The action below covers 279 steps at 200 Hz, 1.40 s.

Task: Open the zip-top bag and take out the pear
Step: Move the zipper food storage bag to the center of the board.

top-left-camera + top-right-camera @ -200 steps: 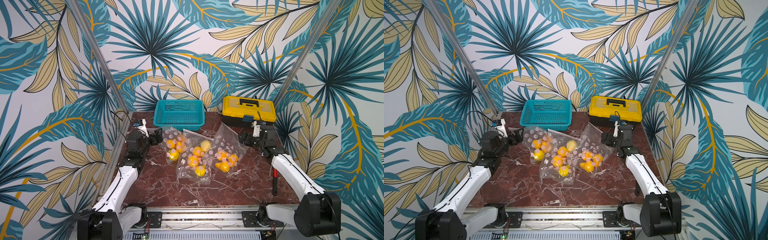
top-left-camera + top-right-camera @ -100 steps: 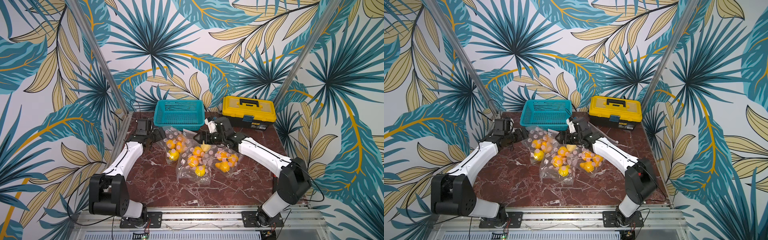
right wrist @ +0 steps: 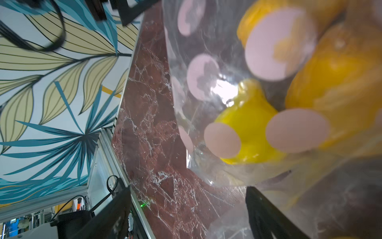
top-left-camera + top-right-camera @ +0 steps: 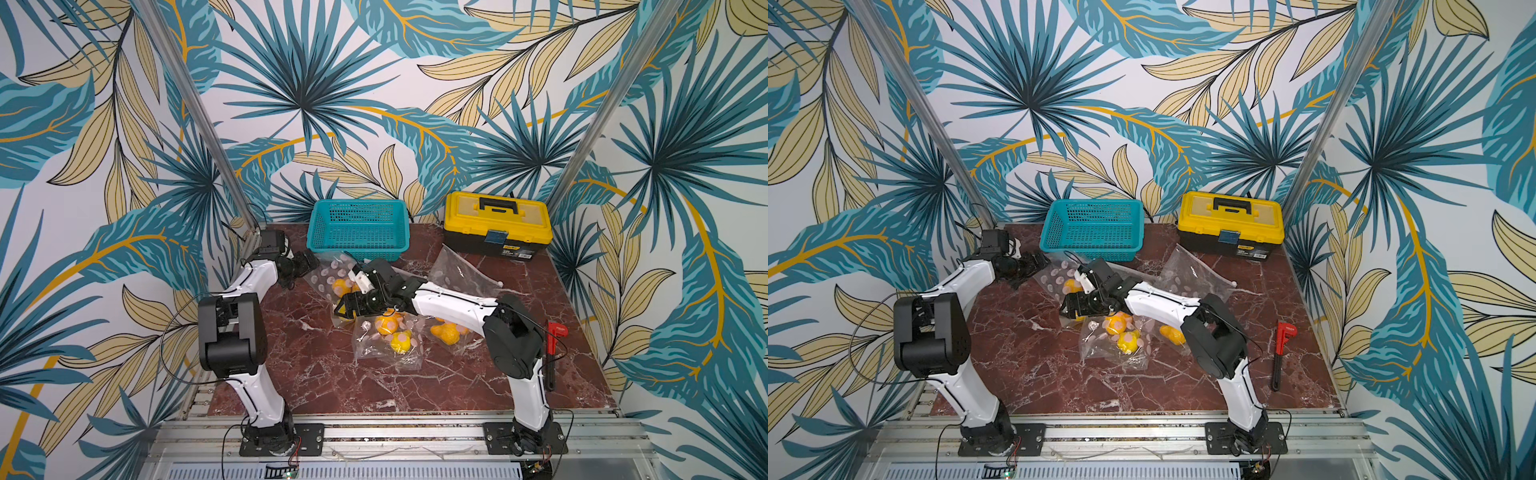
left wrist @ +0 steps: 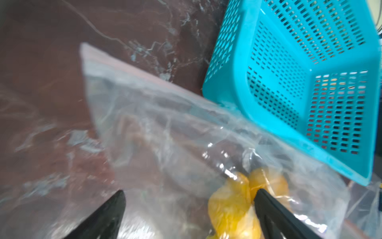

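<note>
In both top views the left gripper [image 4: 309,262] stood at centre left, jaws wide and holding nothing, just beside the upper-left corner of the left bag [image 4: 332,276]; that bag ran down and right from it, the basket [image 4: 357,228] close above; the right gripper [image 4: 345,309] reached across to the bag's lower end, jaws also wide, empty; the fruit [image 3: 248,128] showed through the film, which one the pear I could not tell; right of these lay two more bags [image 4: 390,336], close together, a toolbox [image 4: 496,222] and a wrench [image 4: 552,353] farther off.
</note>
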Each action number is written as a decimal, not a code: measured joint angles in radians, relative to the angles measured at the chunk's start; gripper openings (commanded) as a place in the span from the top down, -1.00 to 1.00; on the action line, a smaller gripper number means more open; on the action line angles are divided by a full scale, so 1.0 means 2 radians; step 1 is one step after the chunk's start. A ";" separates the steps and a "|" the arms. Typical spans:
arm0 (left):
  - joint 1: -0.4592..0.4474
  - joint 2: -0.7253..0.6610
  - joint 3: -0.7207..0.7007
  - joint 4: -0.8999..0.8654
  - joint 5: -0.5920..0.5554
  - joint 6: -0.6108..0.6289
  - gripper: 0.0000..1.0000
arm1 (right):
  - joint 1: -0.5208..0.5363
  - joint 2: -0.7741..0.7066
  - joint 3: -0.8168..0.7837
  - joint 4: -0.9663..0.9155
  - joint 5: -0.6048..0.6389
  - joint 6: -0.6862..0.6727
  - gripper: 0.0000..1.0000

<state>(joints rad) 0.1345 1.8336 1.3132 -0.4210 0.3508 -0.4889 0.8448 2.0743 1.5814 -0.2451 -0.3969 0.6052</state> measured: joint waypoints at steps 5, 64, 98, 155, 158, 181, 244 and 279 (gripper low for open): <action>0.000 0.005 0.001 0.006 0.005 -0.003 -0.55 | 0.002 0.002 -0.002 0.000 0.002 0.001 -0.71; 0.000 0.019 0.001 0.033 0.041 -0.013 0.70 | -0.007 -0.015 -0.082 -0.018 0.051 0.012 -0.67; 0.000 0.005 -0.008 0.035 0.058 -0.002 1.00 | -0.056 -0.067 -0.163 -0.024 0.081 0.016 -0.66; -0.009 -0.084 -0.044 0.036 0.102 0.035 1.00 | -0.170 -0.161 -0.267 -0.035 0.120 0.002 -0.67; -0.011 -0.090 -0.046 0.036 0.106 0.039 1.00 | -0.175 -0.164 -0.270 -0.037 0.123 0.000 -0.67; -0.023 -0.117 -0.049 0.030 0.126 0.064 1.00 | -0.208 -0.183 -0.284 -0.054 0.137 -0.015 -0.66; -0.069 -0.205 -0.048 0.009 0.193 0.167 1.00 | -0.238 -0.251 -0.259 -0.099 0.156 -0.065 -0.79; -0.077 -0.239 -0.043 0.006 0.274 0.244 1.00 | -0.238 -0.316 -0.238 -0.059 0.092 -0.120 -0.79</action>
<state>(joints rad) -0.0193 1.3560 1.2270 -0.4088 0.8978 -0.0010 0.3683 1.4418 1.1046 -0.3634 -0.2138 0.3649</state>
